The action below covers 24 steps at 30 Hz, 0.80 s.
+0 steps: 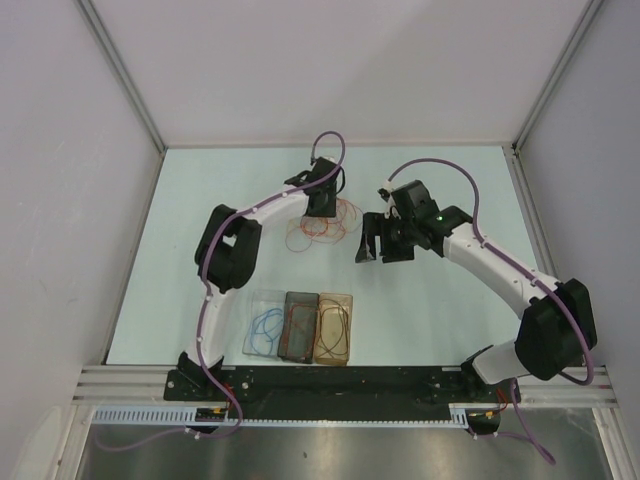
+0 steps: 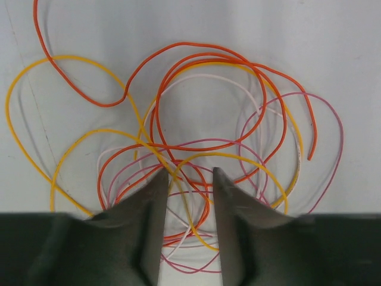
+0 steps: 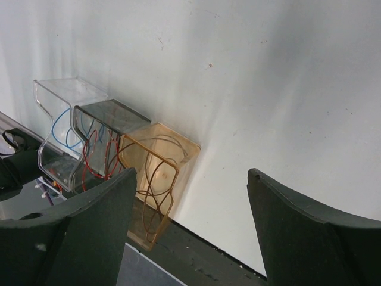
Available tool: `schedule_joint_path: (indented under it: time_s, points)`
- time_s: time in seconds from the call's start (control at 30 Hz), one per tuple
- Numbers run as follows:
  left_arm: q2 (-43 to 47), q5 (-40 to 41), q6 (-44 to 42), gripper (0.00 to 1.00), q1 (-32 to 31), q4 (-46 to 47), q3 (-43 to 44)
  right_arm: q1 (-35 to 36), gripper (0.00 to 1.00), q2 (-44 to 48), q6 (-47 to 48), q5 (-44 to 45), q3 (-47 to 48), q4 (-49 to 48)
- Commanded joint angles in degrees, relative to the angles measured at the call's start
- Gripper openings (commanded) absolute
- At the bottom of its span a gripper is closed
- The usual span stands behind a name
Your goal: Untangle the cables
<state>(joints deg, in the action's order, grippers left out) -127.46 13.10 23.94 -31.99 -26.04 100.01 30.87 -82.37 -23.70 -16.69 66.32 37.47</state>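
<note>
A loose tangle of cables (image 1: 312,232) lies on the pale table at mid-back. In the left wrist view it shows as overlapping loops: orange-red (image 2: 190,44), yellow (image 2: 71,57), mauve (image 2: 334,110) and pale pink (image 2: 220,76). My left gripper (image 1: 322,206) hangs right over the tangle. Its jaws (image 2: 189,173) stand a narrow gap apart, with several crossing strands lying between them, none pinched. My right gripper (image 1: 382,250) hovers to the right of the tangle, open wide (image 3: 191,173) with nothing between its fingers.
Three small boxes stand side by side near the front edge: a clear one (image 1: 265,322) with a blue wire, a dark one (image 1: 298,325) with a red wire, an amber one (image 1: 334,327) with a brown wire. The right wrist view also shows the amber box (image 3: 164,149).
</note>
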Motion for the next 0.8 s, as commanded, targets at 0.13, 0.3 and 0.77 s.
schedule_joint_path:
  time_s: [0.13,0.3,0.77]
  points:
    - [-0.60,-0.10,-0.30,0.00,0.35,0.56,3.52,-0.46,0.79,-0.42,0.76,-0.98,-0.23,-1.88]
    - [2.65,-0.27,-0.92,0.00,0.26,-5.13,13.68,-0.99,0.78,-0.16,0.94,-0.54,-0.23,-1.79]
    - [23.98,-14.58,-0.48,0.00,0.17,-4.93,31.77,-12.85,0.78,14.24,-2.22,-0.28,-0.23,-0.91]
